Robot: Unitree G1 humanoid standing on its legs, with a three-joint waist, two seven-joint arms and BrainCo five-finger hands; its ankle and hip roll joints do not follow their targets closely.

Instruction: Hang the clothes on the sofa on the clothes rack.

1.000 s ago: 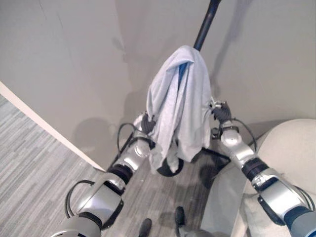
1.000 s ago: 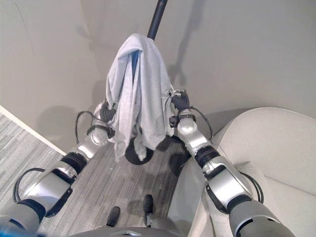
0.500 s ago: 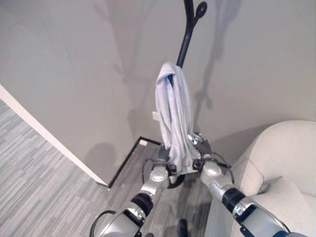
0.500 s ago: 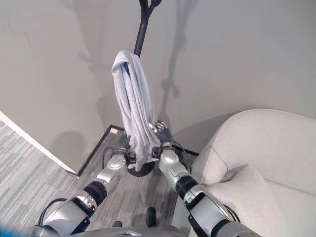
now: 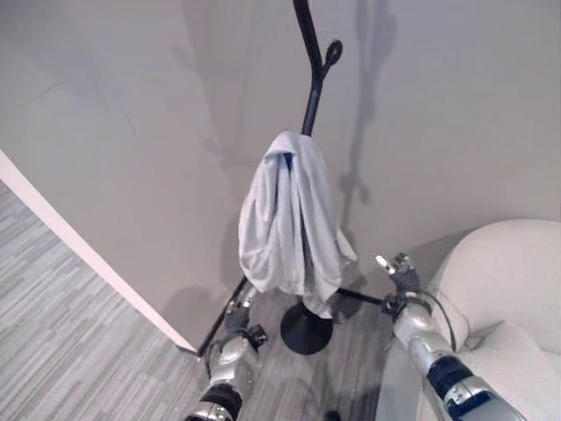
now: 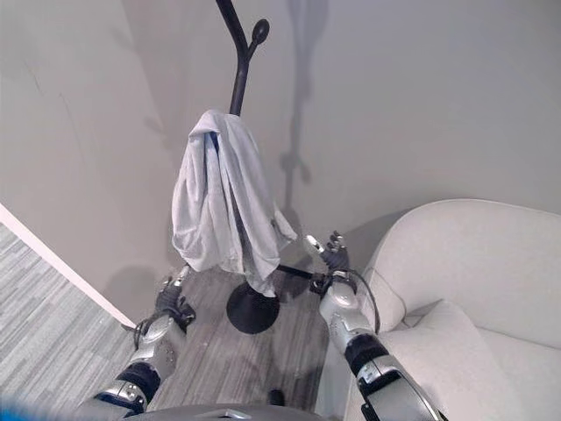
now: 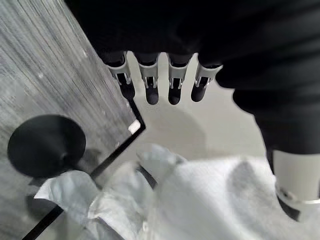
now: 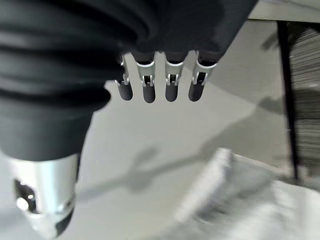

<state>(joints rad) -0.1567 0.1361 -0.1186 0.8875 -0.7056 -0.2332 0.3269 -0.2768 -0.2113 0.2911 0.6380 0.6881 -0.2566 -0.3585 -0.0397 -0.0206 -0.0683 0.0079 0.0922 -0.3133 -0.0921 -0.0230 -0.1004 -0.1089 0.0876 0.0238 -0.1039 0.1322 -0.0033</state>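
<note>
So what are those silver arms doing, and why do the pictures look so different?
They belong to a walking robot. Two pictures come from cameras in its head, looking down; two come from cameras on its wrists, so you see the fingers up close. A pale grey cloth garment hangs draped on a tall black metal clothes rack with a round base on the grey striped floor. The left hand and right hand are both open, holding nothing, apart from the cloth on either side. A cream-white sofa sits at the robot's right.
</note>
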